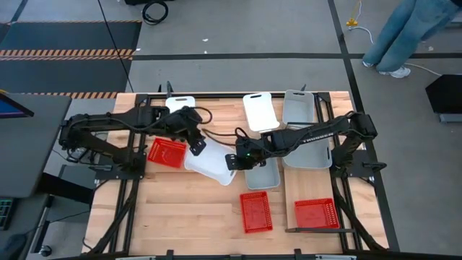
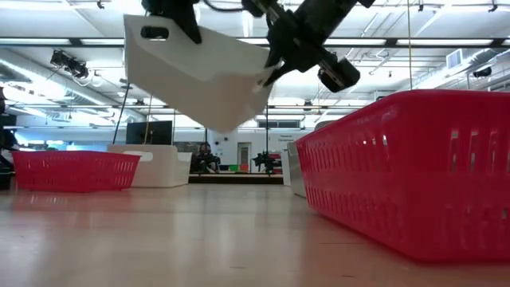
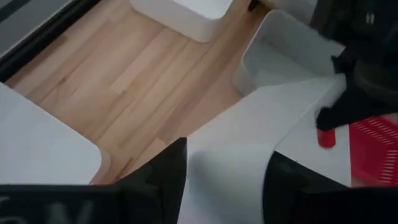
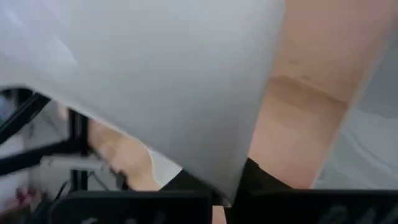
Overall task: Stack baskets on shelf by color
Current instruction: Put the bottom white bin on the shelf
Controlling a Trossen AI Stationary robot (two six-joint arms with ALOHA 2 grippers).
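A white basket hangs in the air between both arms, tilted, over the middle of the table; the low view shows the white basket well above the wood. My left gripper is opening at its left end, my right gripper is shut on its right end. Two more white baskets stand at the far edge. Grey baskets stand on the right. Red baskets rest on the table. I can make out the plywood shelf. My left gripper is letting go of the white basket's short end wall, beside the handle slot, coming from above. The basket is lifted clear and tilted. My right gripper pinches the opposite end's rim between its fingers, slanting down from the table's right.
The grey basket sits right under my right gripper. The red basket lies just left of the held one. A large red basket fills the near right of the low view. A person's legs stand beyond the far right corner.
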